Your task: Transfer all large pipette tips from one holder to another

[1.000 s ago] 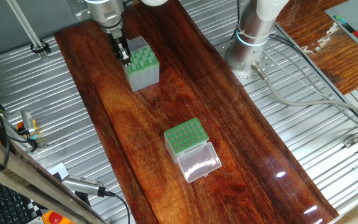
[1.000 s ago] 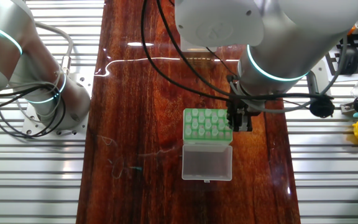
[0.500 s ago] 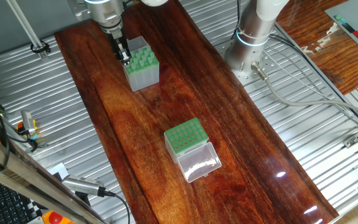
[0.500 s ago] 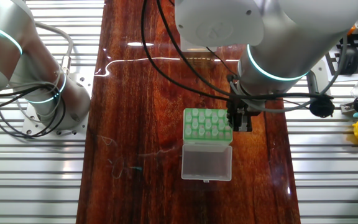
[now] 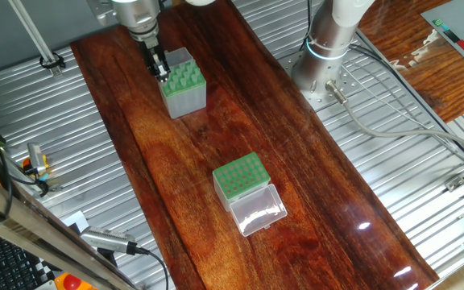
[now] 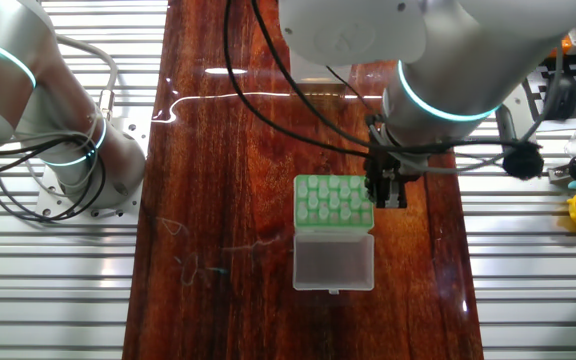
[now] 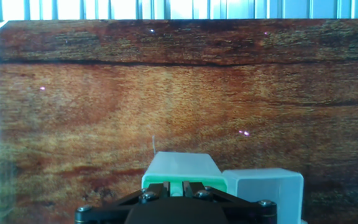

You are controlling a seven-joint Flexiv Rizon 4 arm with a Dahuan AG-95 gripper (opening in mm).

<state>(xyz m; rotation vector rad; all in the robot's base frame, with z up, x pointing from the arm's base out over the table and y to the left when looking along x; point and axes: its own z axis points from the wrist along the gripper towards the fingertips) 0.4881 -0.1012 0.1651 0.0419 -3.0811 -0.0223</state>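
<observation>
Hovering at the upper left over the taller holder (image 5: 184, 83), the gripper (image 5: 162, 72) is showing near-closed fingers; any grasped tip cannot be told.

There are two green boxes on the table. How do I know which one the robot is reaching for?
Look along the dark wooden table to the end where the robot's hand hangs. The tall box under it has grey sides; the short box has a clear lid lying open.

Glossy dark wood tabletop (image 5: 240, 129), ribbed metal surround (image 5: 425, 201), light glare
</observation>
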